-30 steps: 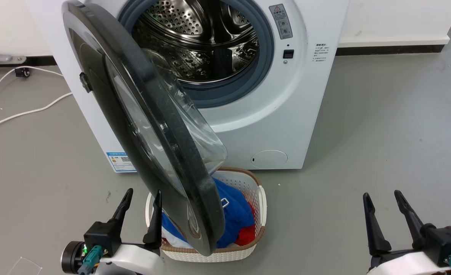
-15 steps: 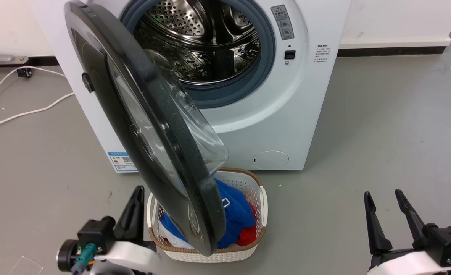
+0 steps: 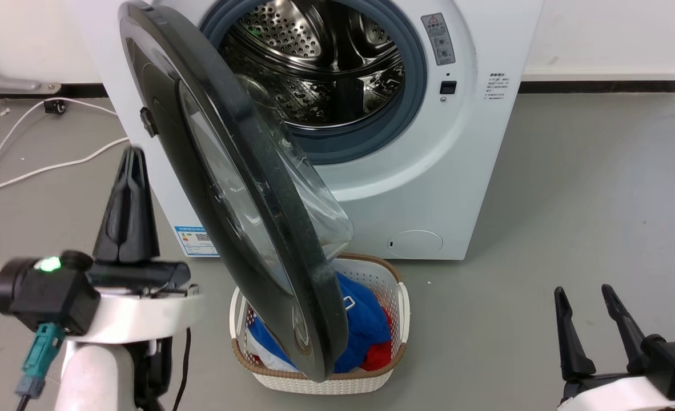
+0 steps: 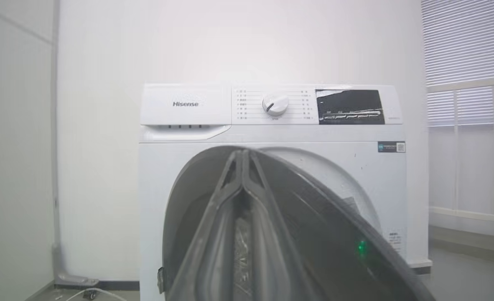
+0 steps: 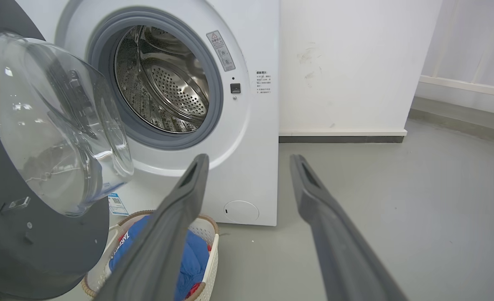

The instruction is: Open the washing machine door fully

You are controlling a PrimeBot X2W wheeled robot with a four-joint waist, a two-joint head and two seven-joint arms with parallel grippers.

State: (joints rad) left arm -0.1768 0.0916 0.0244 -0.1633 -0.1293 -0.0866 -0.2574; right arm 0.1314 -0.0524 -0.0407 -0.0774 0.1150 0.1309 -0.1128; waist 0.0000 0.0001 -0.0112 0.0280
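Observation:
The white washing machine (image 3: 457, 171) stands with its steel drum (image 3: 326, 68) exposed. The washing machine door (image 3: 260, 188), a glossy black disc with a clear glass bowl, hangs about halfway open, its edge towards me and its lower rim over a basket. My left gripper (image 3: 131, 155) is raised left of the door's outer face, apart from it, shut and empty. In the left wrist view the left gripper (image 4: 243, 154) points at the door (image 4: 314, 217) and the machine (image 4: 272, 133) behind it. My right gripper (image 3: 583, 291) is low at the right, open and empty; the right wrist view shows the right gripper (image 5: 249, 158), the door (image 5: 4, 234) and the machine (image 5: 255, 125).
A white laundry basket (image 3: 401, 297) with blue and red clothes (image 3: 366, 325) sits on the floor under the door's lower edge. A white cable (image 3: 40, 168) trails over the grey floor at the left. A wall with a dark baseboard (image 3: 600, 87) runs behind.
My left gripper has risen from beside the basket to the door's left side and shut its fingers. The head camera shifted slightly. Door and right gripper hold their places.

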